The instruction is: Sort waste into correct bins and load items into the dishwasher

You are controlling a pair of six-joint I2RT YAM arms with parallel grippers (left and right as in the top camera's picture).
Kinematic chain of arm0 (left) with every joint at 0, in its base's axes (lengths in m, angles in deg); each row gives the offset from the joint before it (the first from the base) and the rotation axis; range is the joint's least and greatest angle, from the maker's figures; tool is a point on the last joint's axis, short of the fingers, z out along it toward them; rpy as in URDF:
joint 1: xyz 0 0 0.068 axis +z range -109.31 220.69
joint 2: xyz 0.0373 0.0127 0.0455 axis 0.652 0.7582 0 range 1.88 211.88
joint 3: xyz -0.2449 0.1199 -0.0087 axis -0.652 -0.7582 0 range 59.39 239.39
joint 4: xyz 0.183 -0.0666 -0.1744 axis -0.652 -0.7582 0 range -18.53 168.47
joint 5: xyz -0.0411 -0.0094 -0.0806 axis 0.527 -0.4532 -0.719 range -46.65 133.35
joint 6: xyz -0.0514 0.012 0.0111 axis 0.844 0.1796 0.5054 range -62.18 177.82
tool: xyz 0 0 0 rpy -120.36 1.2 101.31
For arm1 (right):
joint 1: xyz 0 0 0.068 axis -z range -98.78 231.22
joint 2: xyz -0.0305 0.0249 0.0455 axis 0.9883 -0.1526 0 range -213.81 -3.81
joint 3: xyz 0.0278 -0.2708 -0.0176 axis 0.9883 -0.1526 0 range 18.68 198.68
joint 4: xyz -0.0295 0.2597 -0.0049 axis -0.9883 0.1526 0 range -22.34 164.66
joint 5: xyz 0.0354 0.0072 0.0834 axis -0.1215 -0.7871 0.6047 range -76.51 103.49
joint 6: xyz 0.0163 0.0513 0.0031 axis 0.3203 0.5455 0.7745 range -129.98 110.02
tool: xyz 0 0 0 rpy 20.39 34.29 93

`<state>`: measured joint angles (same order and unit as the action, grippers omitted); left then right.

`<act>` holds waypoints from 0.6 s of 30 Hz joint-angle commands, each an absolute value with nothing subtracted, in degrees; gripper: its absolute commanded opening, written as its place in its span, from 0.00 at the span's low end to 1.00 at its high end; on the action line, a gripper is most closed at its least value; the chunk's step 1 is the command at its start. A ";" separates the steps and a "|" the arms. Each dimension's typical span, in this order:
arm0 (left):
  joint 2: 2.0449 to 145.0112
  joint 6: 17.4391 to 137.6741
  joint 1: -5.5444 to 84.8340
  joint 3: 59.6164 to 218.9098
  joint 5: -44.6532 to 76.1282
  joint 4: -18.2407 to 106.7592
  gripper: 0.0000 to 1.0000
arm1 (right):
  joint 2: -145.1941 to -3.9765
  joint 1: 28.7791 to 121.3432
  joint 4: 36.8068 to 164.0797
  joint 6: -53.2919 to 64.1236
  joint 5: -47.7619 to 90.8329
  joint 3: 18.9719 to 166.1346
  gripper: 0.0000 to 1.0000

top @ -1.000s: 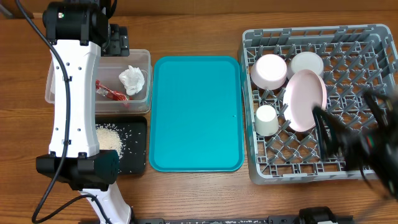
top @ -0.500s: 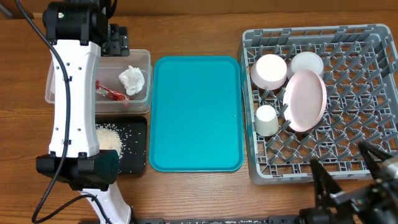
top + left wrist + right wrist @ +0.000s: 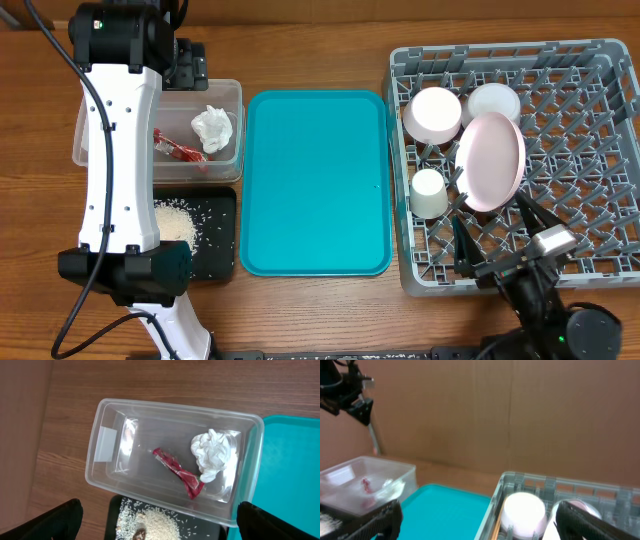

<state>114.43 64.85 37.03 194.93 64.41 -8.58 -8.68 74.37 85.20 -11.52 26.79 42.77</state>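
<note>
**Overhead and wrist views.** Your left gripper (image 3: 160,527) hangs above the far side of the clear tub (image 3: 238,120), jaws spread wide and empty. Your right gripper (image 3: 490,225) stands at the near edge of the grey dish rack (image 3: 590,130), likewise spread and grasping nothing.

In the tub you see a crumpled white napkin (image 3: 214,455) and, just beside it, a twisted, glossy red wrapper (image 3: 177,471). The shallow black tray (image 3: 218,250), just beside the tub, carries a heap of white rice (image 3: 175,220) with loose grains scattered around it; the left wrist view shows a brown scrap at the heap's edge.

In the rack, note:
- the pale pink plate (image 3: 491,160), tilted among the pegs;
- the small cream cup (image 3: 429,193), just left of the plate;
- two whitish bowls (image 3: 433,114), side by side near the far left corner.

The flat teal tray (image 3: 315,180) lies between the bins and the rack.
</note>
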 commanded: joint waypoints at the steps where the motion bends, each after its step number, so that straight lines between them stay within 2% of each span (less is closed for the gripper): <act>1: 113.58 64.23 36.92 196.13 64.39 -8.45 1.00 | -5.13 74.04 76.56 -11.26 27.08 34.86 1.00; 7: 113.58 64.23 36.92 196.13 64.39 -8.45 1.00 | -3.98 74.04 65.13 -11.26 26.60 26.58 1.00; 18: 113.58 64.23 36.92 196.13 64.39 -8.45 1.00 | -3.98 72.43 64.15 -11.26 21.92 21.57 1.00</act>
<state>114.43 64.85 37.03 194.93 64.41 -8.58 -4.70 72.82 64.63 -11.48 23.62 22.86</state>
